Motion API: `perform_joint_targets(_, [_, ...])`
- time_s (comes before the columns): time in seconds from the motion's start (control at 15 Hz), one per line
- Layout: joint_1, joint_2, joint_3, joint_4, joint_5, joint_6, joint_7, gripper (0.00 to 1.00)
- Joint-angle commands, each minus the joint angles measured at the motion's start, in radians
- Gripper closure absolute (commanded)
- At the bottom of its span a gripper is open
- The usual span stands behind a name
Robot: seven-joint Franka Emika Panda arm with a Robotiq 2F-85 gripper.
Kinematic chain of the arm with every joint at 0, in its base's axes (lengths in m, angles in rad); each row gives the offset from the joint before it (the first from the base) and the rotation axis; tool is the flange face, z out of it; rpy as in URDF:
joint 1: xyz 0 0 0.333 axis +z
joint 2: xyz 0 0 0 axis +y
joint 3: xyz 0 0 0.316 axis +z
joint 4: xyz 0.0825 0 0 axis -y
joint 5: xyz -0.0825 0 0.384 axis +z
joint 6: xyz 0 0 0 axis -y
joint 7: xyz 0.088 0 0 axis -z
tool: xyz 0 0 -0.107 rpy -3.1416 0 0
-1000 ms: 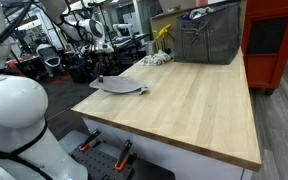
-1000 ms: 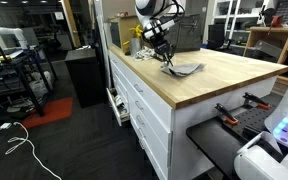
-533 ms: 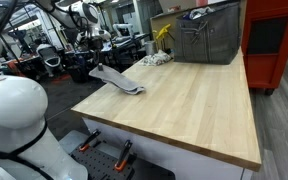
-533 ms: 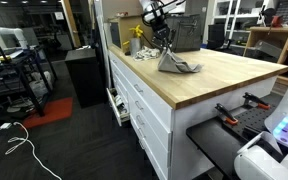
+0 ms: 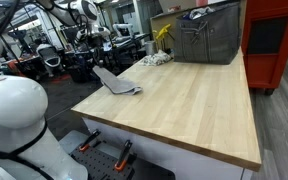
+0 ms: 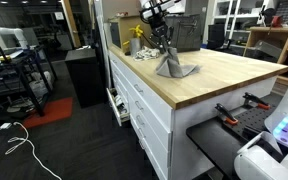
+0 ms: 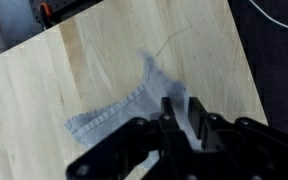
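Grey cloth (image 5: 119, 84) sits near one long edge of the wooden table (image 5: 194, 110), one end lifted; the hand (image 7: 184, 110) looks nearly closed, pinching that end; a weak pinch could let it slip, or drag it over the edge.

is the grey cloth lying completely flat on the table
No, one end of the grey cloth stands raised just under the end effector, only its lower part resting on the wooden table.

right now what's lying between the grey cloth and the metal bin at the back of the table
A small pale heap sits near the metal bin. The rest is bare wooden tabletop back to the grey cloth, as an exterior view shows.
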Motion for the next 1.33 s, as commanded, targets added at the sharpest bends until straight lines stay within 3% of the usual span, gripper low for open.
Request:
perform_joint_targets(0.0, [-0.009,-0.019,0.007,0.015,0.001,-0.022,-0.024,0.45])
perform_joint_targets(0.2, [-0.034,-0.016,-0.003,0.042,0.059,-0.037,-0.011,0.23])
perform_joint_targets(0.4, [-0.078,0.050,-0.022,0.114,0.190,-0.063,0.011,0.02])
perform_joint_targets(0.8, [-0.154,0.205,-0.067,0.218,0.381,-0.046,0.032,0.00])
perform_joint_targets(1.27, [-0.163,0.242,-0.167,0.083,0.307,0.081,0.102,0.00])
